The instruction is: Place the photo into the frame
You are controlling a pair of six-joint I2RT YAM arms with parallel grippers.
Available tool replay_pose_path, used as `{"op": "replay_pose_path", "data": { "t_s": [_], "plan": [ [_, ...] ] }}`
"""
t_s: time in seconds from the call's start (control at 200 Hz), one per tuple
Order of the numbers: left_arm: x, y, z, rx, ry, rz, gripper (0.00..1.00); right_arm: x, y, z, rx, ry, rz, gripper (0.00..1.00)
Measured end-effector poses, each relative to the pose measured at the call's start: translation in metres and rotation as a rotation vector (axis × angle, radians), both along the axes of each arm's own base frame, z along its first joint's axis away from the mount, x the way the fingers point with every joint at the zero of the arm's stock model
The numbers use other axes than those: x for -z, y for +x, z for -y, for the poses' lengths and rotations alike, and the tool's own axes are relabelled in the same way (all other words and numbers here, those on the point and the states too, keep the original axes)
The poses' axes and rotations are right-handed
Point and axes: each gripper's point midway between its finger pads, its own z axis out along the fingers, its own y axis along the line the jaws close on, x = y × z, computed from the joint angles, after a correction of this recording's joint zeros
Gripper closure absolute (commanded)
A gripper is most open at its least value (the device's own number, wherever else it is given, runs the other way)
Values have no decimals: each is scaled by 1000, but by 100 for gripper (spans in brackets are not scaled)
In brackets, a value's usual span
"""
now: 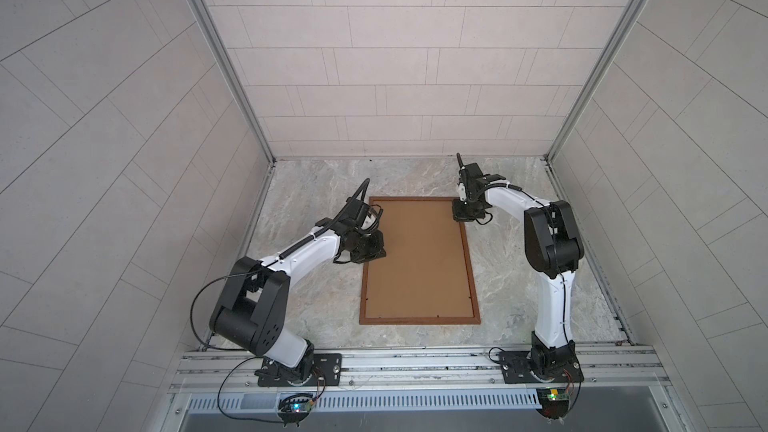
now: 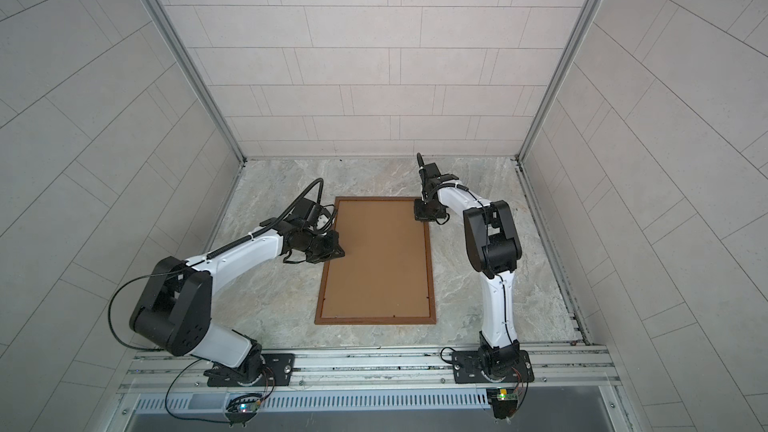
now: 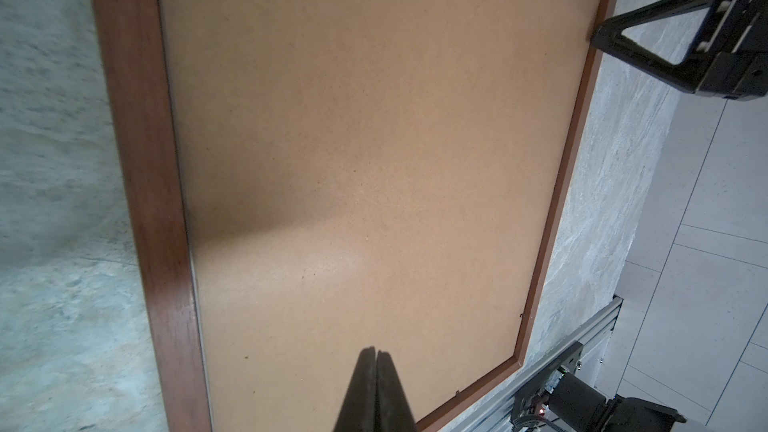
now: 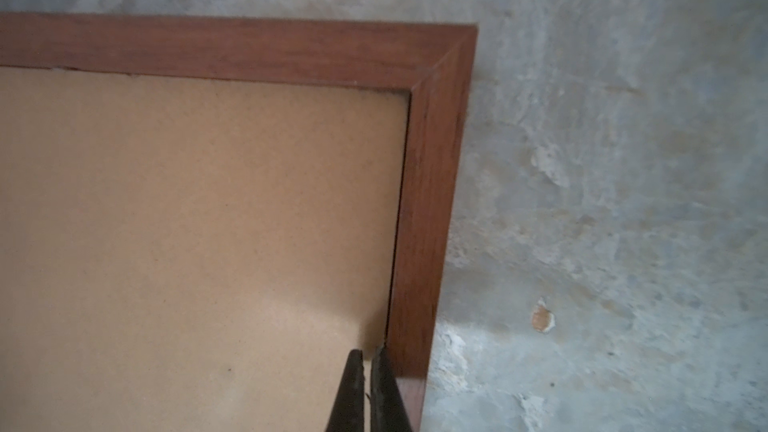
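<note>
The frame (image 1: 419, 320) (image 2: 374, 320) lies flat on the marbled table, a dark-brown moulding with its back up. A plain brown backing board (image 1: 419, 259) (image 3: 374, 139) (image 4: 187, 222) fills it. The photo is hidden. My left gripper (image 1: 374, 254) (image 2: 332, 253) (image 3: 376, 352) is shut, tips down over the board just inside the frame's left side. My right gripper (image 1: 467, 216) (image 2: 428, 214) (image 4: 368, 353) is shut too. Its tips sit at the seam between the board and the moulding (image 4: 428, 201), near the far right corner.
Tiled walls (image 1: 124, 160) close the table on the left, right and back. An aluminium rail (image 1: 415, 367) carrying both arm bases runs along the front. Bare marbled table (image 1: 519, 276) surrounds the frame on all sides.
</note>
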Motion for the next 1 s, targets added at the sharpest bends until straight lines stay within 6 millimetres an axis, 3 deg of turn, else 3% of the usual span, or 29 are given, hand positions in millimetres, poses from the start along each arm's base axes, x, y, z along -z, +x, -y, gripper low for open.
{"op": "replay_pose_path", "data": {
  "t_s": [1.001],
  "plan": [
    [1,-1,0,1,-1,-2,94,8,3,-2,20,27,-9,100]
  ]
}}
